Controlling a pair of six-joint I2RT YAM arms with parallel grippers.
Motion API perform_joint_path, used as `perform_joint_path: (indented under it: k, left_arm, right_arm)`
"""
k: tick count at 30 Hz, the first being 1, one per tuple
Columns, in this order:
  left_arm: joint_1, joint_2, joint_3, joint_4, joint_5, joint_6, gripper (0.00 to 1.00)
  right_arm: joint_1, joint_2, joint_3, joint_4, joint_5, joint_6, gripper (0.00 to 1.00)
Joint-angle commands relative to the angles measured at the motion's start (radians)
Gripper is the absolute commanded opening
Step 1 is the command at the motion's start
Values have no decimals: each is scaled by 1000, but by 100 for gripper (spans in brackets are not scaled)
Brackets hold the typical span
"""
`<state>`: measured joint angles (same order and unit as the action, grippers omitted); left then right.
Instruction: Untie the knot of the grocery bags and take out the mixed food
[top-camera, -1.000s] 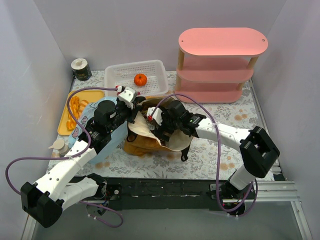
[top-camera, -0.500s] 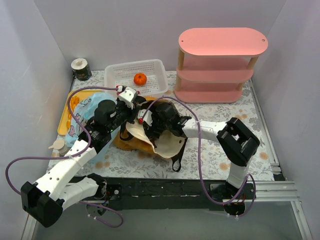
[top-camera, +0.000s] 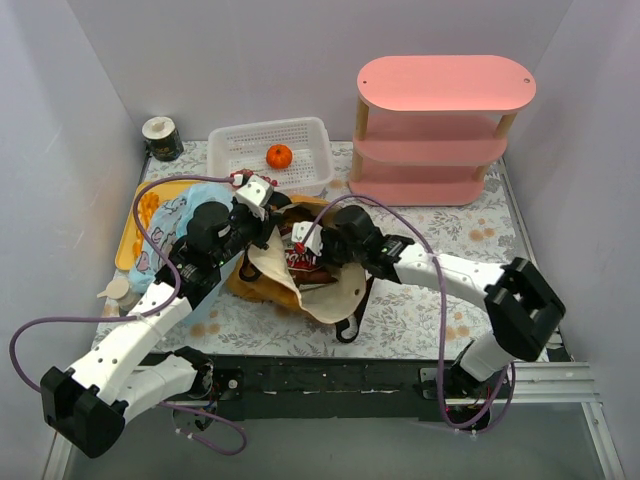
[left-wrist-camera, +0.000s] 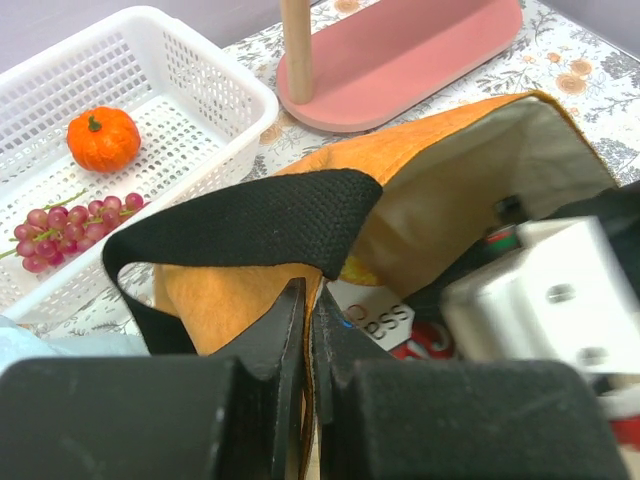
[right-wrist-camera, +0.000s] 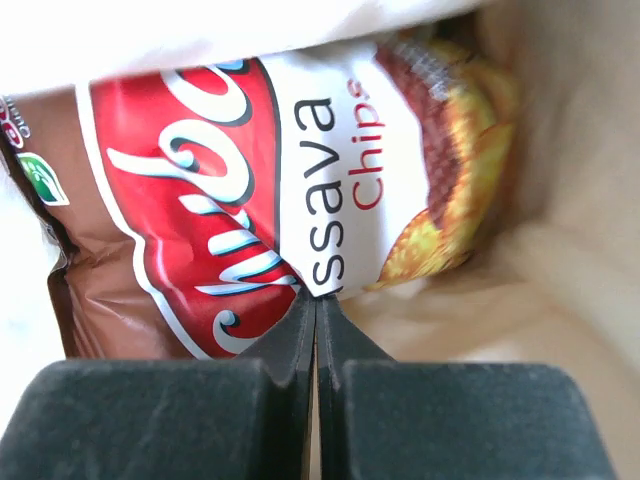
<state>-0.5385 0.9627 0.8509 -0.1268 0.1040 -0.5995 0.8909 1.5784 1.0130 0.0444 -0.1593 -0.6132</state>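
The mustard-brown tote (top-camera: 258, 288) lies open mid-table, cream lining (top-camera: 338, 292) showing. My left gripper (top-camera: 264, 233) is shut on the tote's rim (left-wrist-camera: 240, 300) beside its black strap (left-wrist-camera: 250, 218), with fabric pinched between the jaws. Inside the tote's mouth, my right gripper (top-camera: 303, 252) is shut on the edge of the red-and-white snack packet (right-wrist-camera: 300, 170), which also shows in the left wrist view (left-wrist-camera: 378, 320). The pale blue plastic bag (top-camera: 168, 228) lies crumpled left of the tote. A small orange fruit (left-wrist-camera: 103, 138) and grapes (left-wrist-camera: 60, 215) sit in the white basket (left-wrist-camera: 205, 85).
A pink three-tier shelf (top-camera: 440, 130) stands at the back right. A yellow tray (top-camera: 130, 250) with pastry pieces (top-camera: 148, 212) lies at the left, partly under the blue bag. A dark cup (top-camera: 161, 138) stands in the back left corner. Walls close in on both sides.
My right gripper went from open to shut, pinching the snack packet inside the tote. The right arm reached in and shifted; the tote's mouth spread. The left gripper kept its hold.
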Motion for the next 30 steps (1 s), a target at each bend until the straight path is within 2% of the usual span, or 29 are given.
perform_joint_path:
  k: [1,6,16,19,20,21,24,25,28,30]
  left_arm:
    - [8,-30,-27,-22,10,-3,0]
    - [8,-24,-27,-36,13,-3,0]
    - [8,5,-27,-14,26,-13,0]
    - [6,8,-23,-16,25,-13,0]
    - [8,8,-21,-16,23,-16,1]
    - [8,11,-19,-14,22,-16,3]
    - [8,16,-9,-23,22,-14,13]
    - [8,16,-7,-27,19,-14,21]
    - [6,10,-3,-31,7,-10,27]
    - [6,5,-7,-34,3,-6,28]
  right_arm:
    - [-6,-161,-33,-79,-57,-40,1]
    - [-38,-290,-36,-222,-103,-72,1]
    - [-52,-454,134,-414,-276,-143,1]
    - [-53,-420,280,-448,-269,-79,1]
    - [-64,-381,323,-449,-273,14,1]
    - [-75,-356,432,-468,-295,39,1]
    - [-79,-293,608,-527,-348,73,1]
    - [-81,-281,651,-549,-367,72,1]
    - [-84,-230,847,-664,-390,69,1]
    - [-86,-210,921,-742,-388,67,1]
